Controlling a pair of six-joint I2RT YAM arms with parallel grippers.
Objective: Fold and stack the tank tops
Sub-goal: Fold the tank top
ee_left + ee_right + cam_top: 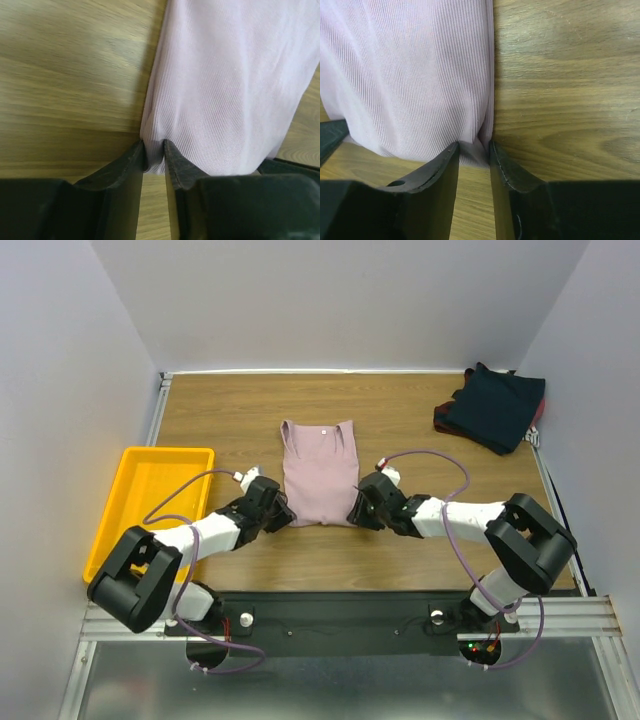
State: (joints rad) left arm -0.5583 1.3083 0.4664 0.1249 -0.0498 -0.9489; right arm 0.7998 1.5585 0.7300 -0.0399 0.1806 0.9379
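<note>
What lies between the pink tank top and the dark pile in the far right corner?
Only bare wooden table, in the top view, between the pink tank top and the dark pile.

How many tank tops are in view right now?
2 for certain: a pink tank top lying flat at the centre of the table, and a dark navy tank top heaped at the far right corner. That heap may hide more tops underneath.

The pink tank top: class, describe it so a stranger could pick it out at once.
Find the wooden table. At its middle lies the pink tank top, neckline at the far end. Unlike the dark navy tops heaped far right, it is pale and flat.
</note>
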